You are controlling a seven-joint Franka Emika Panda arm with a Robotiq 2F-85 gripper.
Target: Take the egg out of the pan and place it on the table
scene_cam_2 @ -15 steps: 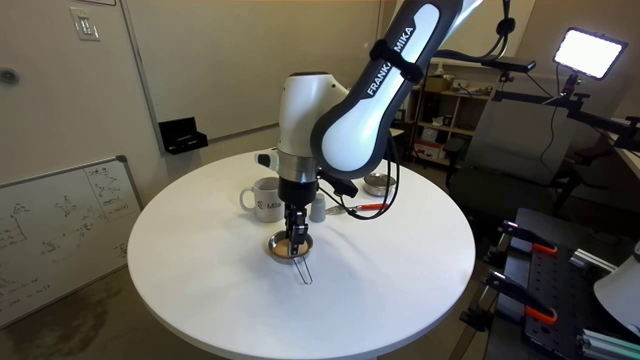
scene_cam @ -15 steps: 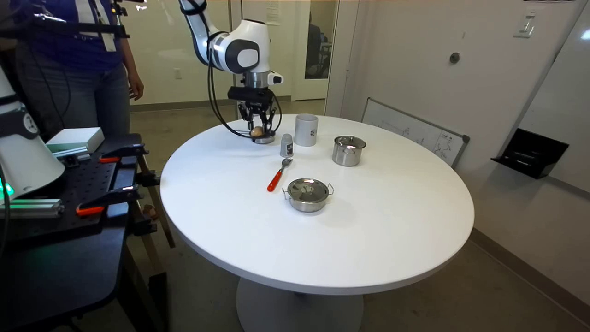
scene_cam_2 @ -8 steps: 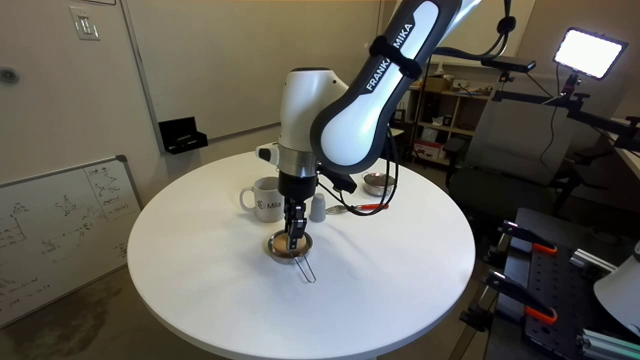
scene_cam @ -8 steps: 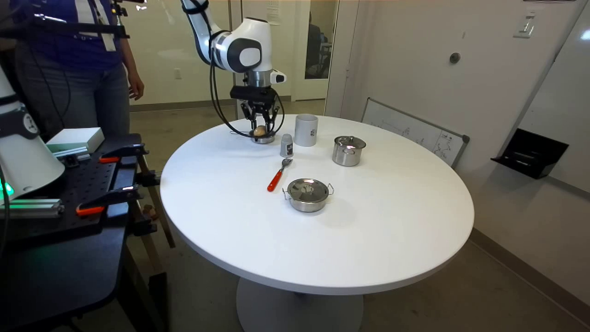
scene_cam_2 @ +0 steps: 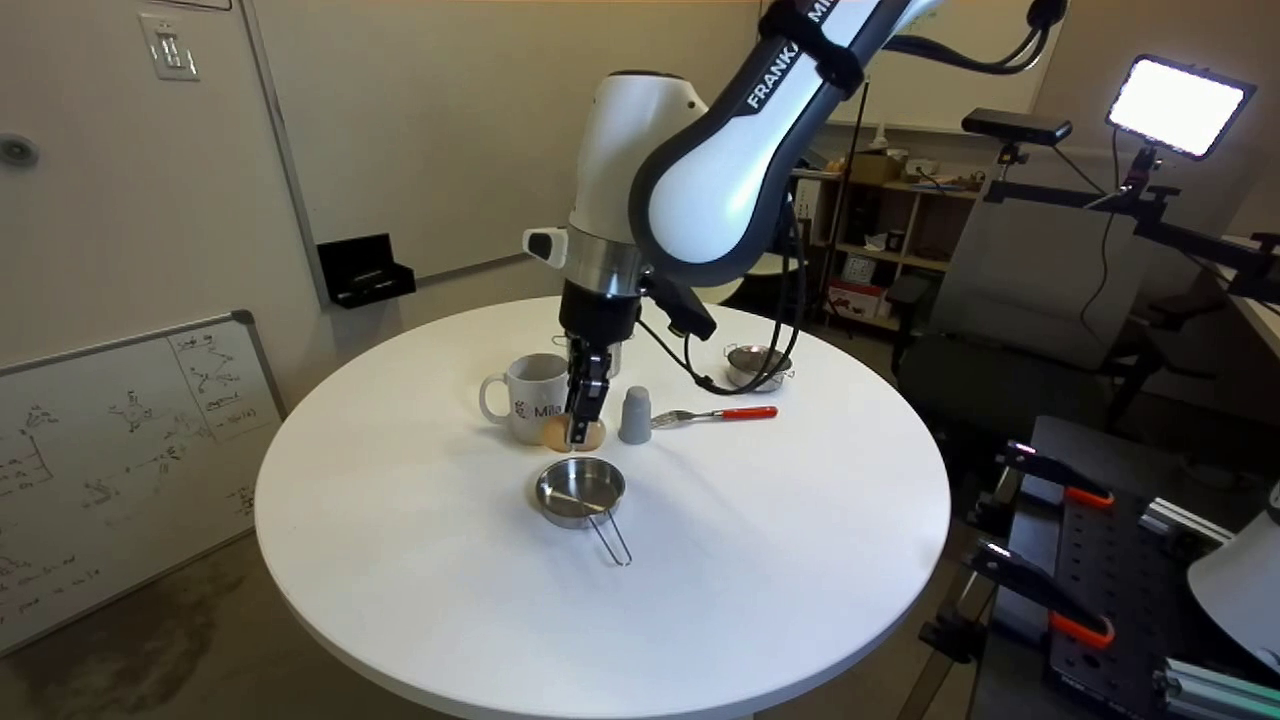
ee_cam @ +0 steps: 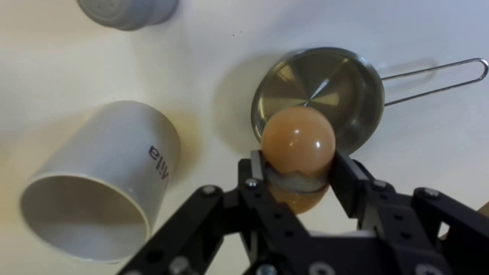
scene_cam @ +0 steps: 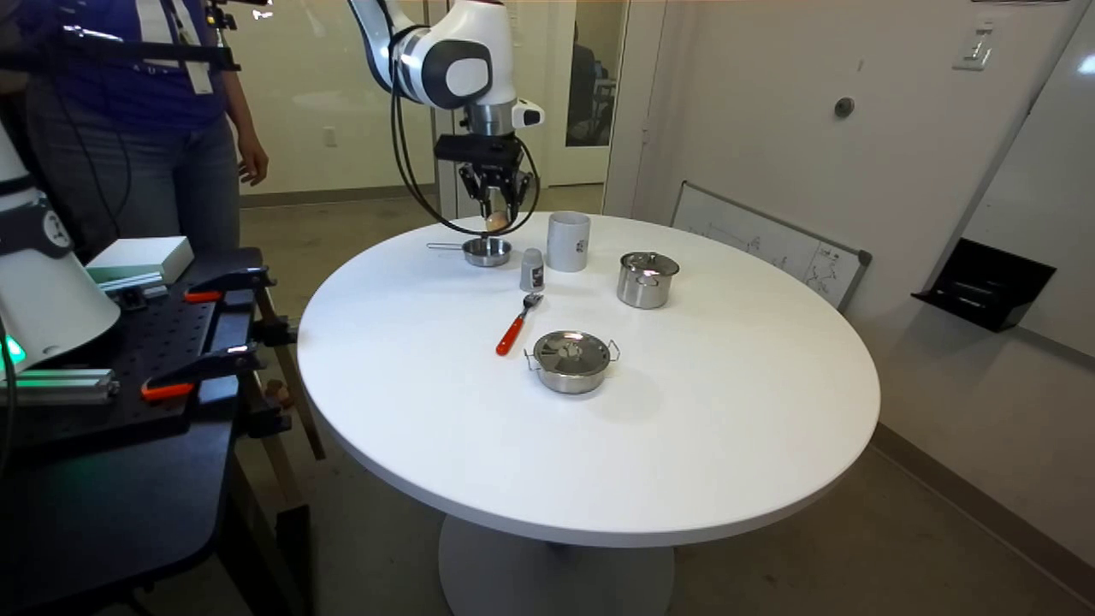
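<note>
Steel is forming the pan (scene_cam: pixel 488 257), which is standing farthest left on the round white table (scene_cam: pixel 727 411) in an exterior view. Its wall is curving low and round, and its thin wire handle is reaching out as one long loop. In the wrist view, the polished bottom is throwing back the light in bright wedges.

A little to the right, the black gripper (ee_cam: pixel 297 158) is hanging above the pan. Its two fingers are pressing the egg (ee_cam: pixel 300 139) from both sides. The egg is shining smooth and tan-orange, and a pale band with jagged edge is crossing its lower part. It is hanging in the air, out of the pan.

Farther right, the fork (scene_cam: pixel 513 331) is lying with its red handle toward the camera. Just beside, the tapered grey piece (scene_cam: pixel 531 269) is standing upright. Then the pale cylindrical mug (scene_cam: pixel 567 244) is carrying dark printing and, in the wrist view, is showing a smooth inside.

Nearer, the steel bowl (scene_cam: pixel 571 382) is sitting with two wire handles; whether its shiny top is lid or interior, I cannot tell. Rightmost, a knobbed lid is hiding the contents of the taller steel pot (scene_cam: pixel 643 289).
</note>
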